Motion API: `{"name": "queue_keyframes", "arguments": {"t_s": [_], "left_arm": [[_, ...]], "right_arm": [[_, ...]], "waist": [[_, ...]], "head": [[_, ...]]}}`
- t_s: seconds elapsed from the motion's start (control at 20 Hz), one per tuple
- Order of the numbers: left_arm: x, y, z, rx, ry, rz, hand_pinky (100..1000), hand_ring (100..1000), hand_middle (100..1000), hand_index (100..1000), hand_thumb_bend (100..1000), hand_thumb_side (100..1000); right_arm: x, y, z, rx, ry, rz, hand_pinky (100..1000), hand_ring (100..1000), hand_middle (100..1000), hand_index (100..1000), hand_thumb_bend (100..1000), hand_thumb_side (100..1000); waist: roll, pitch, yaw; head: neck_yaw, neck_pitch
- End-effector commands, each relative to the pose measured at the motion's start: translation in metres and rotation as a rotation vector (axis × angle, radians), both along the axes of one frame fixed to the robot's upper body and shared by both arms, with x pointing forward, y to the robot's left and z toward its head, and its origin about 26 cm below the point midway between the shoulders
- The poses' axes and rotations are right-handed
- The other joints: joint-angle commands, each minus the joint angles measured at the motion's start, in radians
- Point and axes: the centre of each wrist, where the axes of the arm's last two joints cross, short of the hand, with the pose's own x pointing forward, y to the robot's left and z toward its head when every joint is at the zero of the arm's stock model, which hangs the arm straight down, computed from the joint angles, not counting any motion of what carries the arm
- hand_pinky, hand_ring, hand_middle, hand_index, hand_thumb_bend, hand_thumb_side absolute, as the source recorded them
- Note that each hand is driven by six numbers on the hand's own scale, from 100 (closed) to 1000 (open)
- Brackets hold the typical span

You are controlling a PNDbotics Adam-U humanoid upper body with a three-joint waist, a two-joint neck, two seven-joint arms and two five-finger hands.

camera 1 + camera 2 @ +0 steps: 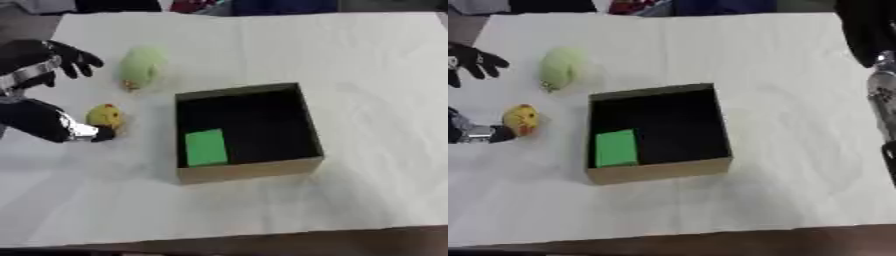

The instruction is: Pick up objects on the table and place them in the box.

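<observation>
A big table [367, 60] with a white cloth fills most of the view. Near the middle sits a brown box [249, 172] with dark insides and an open top. A flat green block [206, 147] lies in the box, in the near left corner, close to the front wall.

On the right edge of the right eye view, a black and silver arm [878, 75] comes down from the top corner. Its hand does not show.

The left hand [66, 59] is at the left side of the table, up above the cloth. Its fingers are spread out wide and it holds nothing. Its dark thumb with a silver band is held up above the cloth too.

A soft pale green toy [142, 67] lies on the cloth just beside the left hand, to the left of the box and a bit behind it. A small yellow toy [105, 116] with a bit of red on it sits closer, below the tip of the left thumb, near the box's left wall.
</observation>
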Motion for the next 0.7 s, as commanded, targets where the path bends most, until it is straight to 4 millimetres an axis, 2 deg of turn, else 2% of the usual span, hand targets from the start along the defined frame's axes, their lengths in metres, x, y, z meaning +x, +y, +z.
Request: {"name": "queue_keyframes", "arguments": {"t_s": [0.05,0.35,0.7], "left_arm": [[0.008,0.003,0.003,0.01,0.018,0.037,648,787,764,930,660,545],[0.028,0.012,-0.012,0.01,0.098,0.081,655,796,771,929,708,536],[0.042,0.022,-0.028,0.093,0.086,0.143,676,812,776,927,601,507]], "right_arm": [[-0.005,0.002,0.008,-0.006,-0.03,0.004,961,869,788,1000,100,1000],[-0.005,0.003,0.008,0.0,-0.023,0.003,962,869,787,1000,100,1000],[-0.006,0.005,0.007,0.006,-0.013,0.01,965,869,787,1000,100,1000]], "waist": [[-0.001,-0.018,-0.004],[0.001,-0.014,-0.01],[0.0,-0.01,-0.015]], "head": [[0.008,-0.001],[0.01,-0.005],[0.009,-0.013]]}}
